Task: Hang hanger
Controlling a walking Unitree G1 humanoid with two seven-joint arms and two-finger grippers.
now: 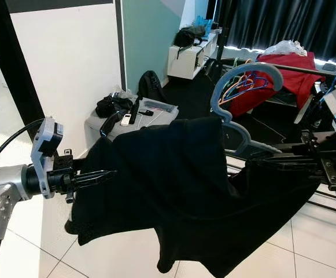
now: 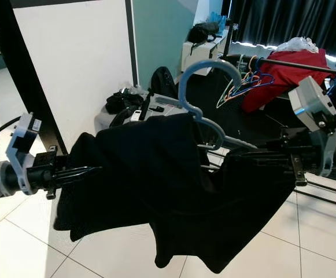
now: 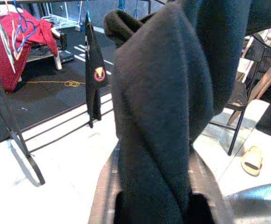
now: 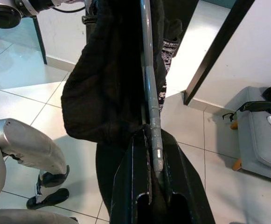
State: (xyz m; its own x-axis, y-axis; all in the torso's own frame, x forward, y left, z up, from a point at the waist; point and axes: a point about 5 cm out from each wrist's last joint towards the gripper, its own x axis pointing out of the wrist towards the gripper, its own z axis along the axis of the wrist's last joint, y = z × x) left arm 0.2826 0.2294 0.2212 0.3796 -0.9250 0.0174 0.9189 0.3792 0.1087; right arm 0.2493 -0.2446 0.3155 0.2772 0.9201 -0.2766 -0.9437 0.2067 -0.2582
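A black garment (image 1: 168, 179) is draped over a grey-blue plastic hanger (image 1: 246, 72) whose hook stands up in front of me. My left gripper (image 1: 105, 174) is shut on the garment's left edge; in the left wrist view the black cloth (image 3: 163, 116) sits pinched between the fingers (image 3: 105, 186). My right gripper (image 1: 263, 161) is shut on the hanger's right arm, and the grey hanger arm (image 4: 149, 79) runs out from between its fingers together with black cloth. Behind, a dark clothes rail (image 1: 312, 70) carries several coloured hangers (image 1: 243, 87), and a red cloth lies over furniture behind it.
A white partition wall (image 1: 69, 69) stands at the left. A grey padded seat with black bags and a remote on it stands on the floor behind the garment. Metal rack bars (image 1: 329, 202) run low at the right. A white cabinet (image 1: 188, 58) stands further back.
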